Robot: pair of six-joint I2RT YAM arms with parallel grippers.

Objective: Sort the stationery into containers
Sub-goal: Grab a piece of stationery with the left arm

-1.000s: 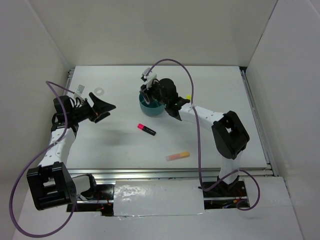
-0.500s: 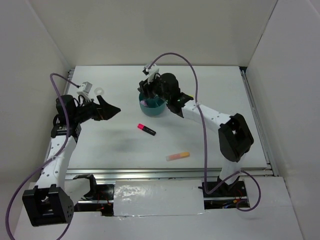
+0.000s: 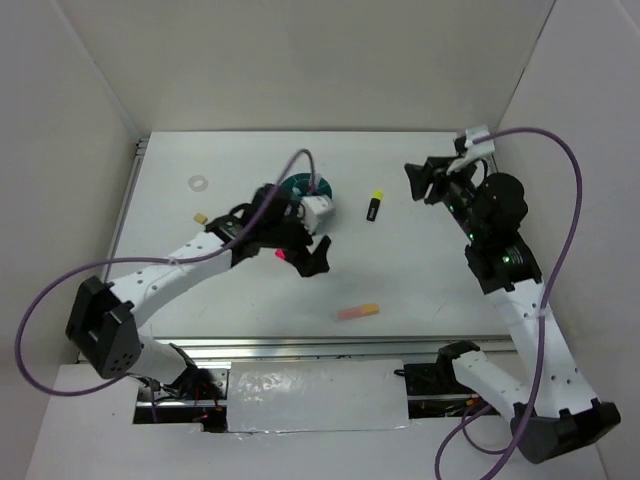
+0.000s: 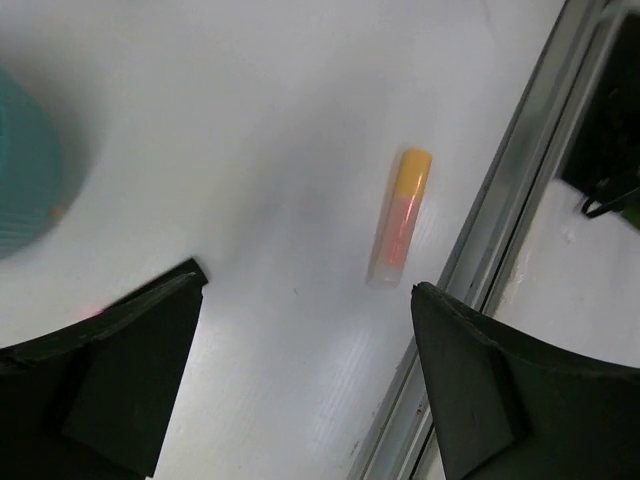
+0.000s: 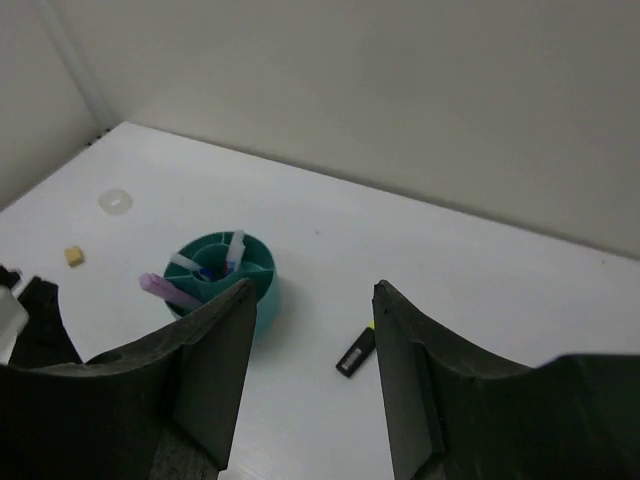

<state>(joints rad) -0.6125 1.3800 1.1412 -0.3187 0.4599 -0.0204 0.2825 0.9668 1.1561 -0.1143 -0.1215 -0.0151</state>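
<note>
Orange stick [image 3: 357,312]: lies alone at the lower centre of the tabletop [image 3: 450,290], unsorted. It could be nudged toward the near rail if it is approached askew.
Left gripper [image 3: 308,260]: is spread wide and empty, just left of centre, over the pink-capped highlighter [image 3: 281,254].
Pink-capped highlighter: is mostly hidden under the fingers. It could be flicked or rolled away by an off-line descent.
Yellow-capped highlighter [image 3: 374,206]: lies on the tabletop, right of the organizer and outside it.
Teal organizer [image 3: 300,184]: stands above centre with sticks already stowed. It sits just behind the left wrist and could be knocked by that arm or its cable.
Right gripper [image 3: 418,183]: is held at the upper right with the jaws parted and nothing gripped.
Change, left arm: was at the upper left a second ago and is now stretched to centre.
Change, right gripper: was over the organizer and has been pulled back to the upper right.
</note>
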